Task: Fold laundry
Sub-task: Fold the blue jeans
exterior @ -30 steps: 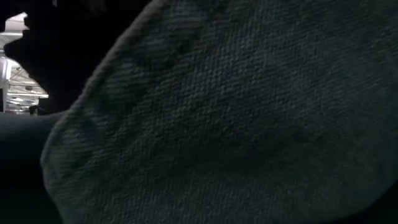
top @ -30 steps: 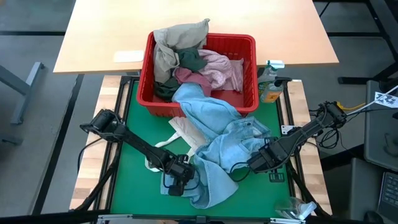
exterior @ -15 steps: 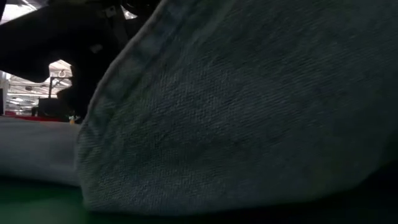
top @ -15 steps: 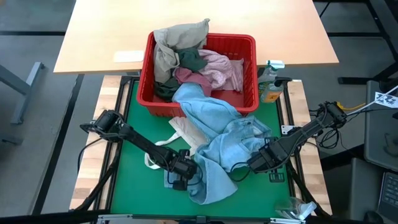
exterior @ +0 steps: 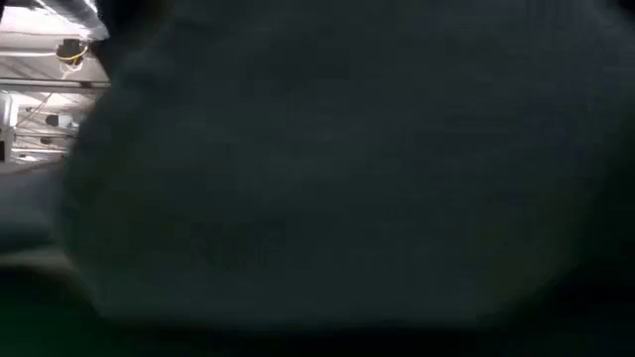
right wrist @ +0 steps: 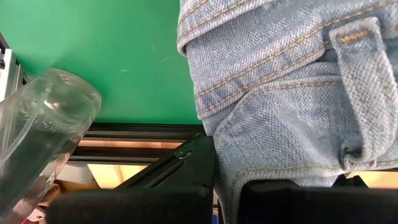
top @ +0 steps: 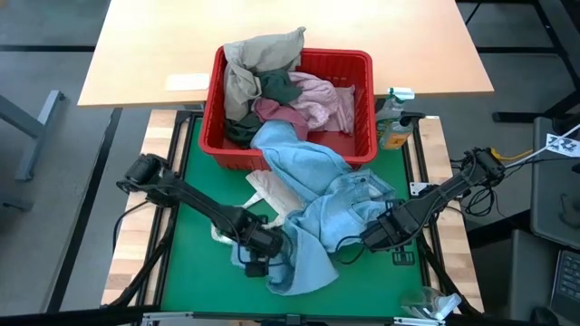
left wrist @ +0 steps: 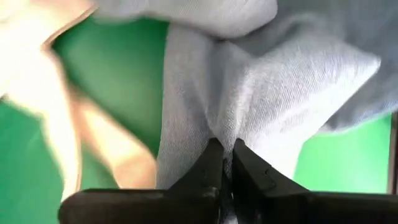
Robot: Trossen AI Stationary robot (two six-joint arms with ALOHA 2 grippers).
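Pinching a fold of the light blue jeans [top: 319, 210], the left tool [top: 256, 254] is closed on the denim over the green mat [top: 195, 186]; the right tool [top: 373, 237] clamps the waistband. Other garments [top: 272, 86] fill the red basket [top: 362, 145].

Green mat [top: 195, 195] covers the tabletop, framed by black rails and pale wood side panels [top: 131, 249]. A light wooden desk [top: 163, 41] stands beyond it. Grey floor [top: 45, 181] surrounds both. Bright ceiling structure [exterior: 45, 59] shows in the low view.
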